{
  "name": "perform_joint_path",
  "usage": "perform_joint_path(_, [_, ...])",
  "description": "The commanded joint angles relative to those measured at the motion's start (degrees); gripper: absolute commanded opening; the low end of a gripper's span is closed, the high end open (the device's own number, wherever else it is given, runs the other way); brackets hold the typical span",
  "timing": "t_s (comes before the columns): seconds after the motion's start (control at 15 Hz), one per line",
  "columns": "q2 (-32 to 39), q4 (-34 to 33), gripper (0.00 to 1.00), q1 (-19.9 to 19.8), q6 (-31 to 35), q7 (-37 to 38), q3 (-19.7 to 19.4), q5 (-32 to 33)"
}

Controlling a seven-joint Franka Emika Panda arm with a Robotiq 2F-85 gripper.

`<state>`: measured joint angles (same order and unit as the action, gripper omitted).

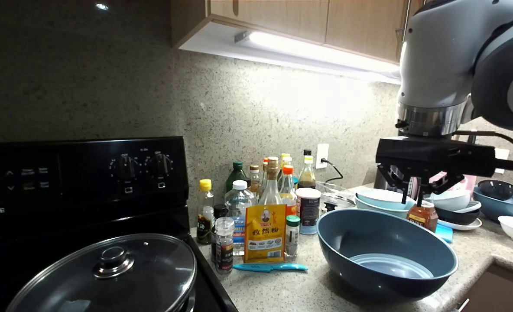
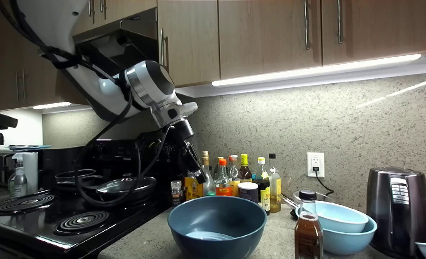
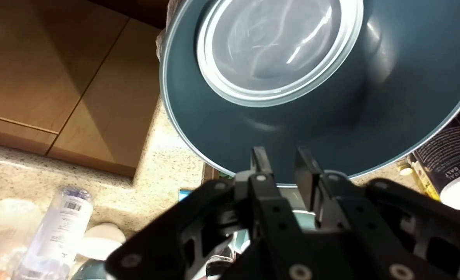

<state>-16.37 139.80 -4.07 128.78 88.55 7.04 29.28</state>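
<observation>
A large blue bowl (image 1: pixel 382 234) is set on the speckled counter (image 1: pixel 278 292); in the wrist view its bottom is seen as a pale, glossy round, though whether anything lies there cannot be told. Above the bowl and apart from it, the end effector (image 3: pixel 282 160) is poised with its fingers slightly parted, and nothing is grasped between them. In an exterior view a fingertip is overlapped with a bottle of brown liquid (image 1: pixel 427 213); in an exterior view where its black cap (image 2: pixel 308 195) is shown, the bottle is found to be standing well apart from the fingers. The words "sea salt" on a dark canister (image 3: pixel 447 159) can be read only in the wrist view. A light-blue knife (image 1: pixel 270 267), laid before a yellow cumin-powder pouch (image 1: pixel 265 236), is shown in just an exterior view; coil burners (image 2: pixel 82 226) on the stove (image 2: pixel 33 223), too, are shown in just an exterior view. A glass lid (image 1: pixel 113 288) is captured in both exterior views.
</observation>
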Motion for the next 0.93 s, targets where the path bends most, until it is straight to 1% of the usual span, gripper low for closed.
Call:
perform_joint_path(0.0, [0.1, -0.4, 0.53, -0.3, -1.0, 0.7, 0.3, 0.5])
perform_joint_path(0.4, [-0.1, -0.7, 0.92, -0.2, -1.5, 0.9, 0.9, 2.1])
perform_joint_path(0.47, [0.0, -0.1, 0.72, 0.0, -0.2, -0.1, 0.2, 0.8])
perform_joint_path(0.53, [0.0, -0.2, 0.80, 0.0, -0.2, -0.1, 0.2, 0.9])
perform_joint_path(0.67, [0.0, -0.3, 0.91, 0.0, -0.2, -0.1, 0.3, 1.0])
perform_joint_path(0.87, [0.0, -0.3, 0.92, 0.0, -0.3, -0.1, 0.3, 1.0])
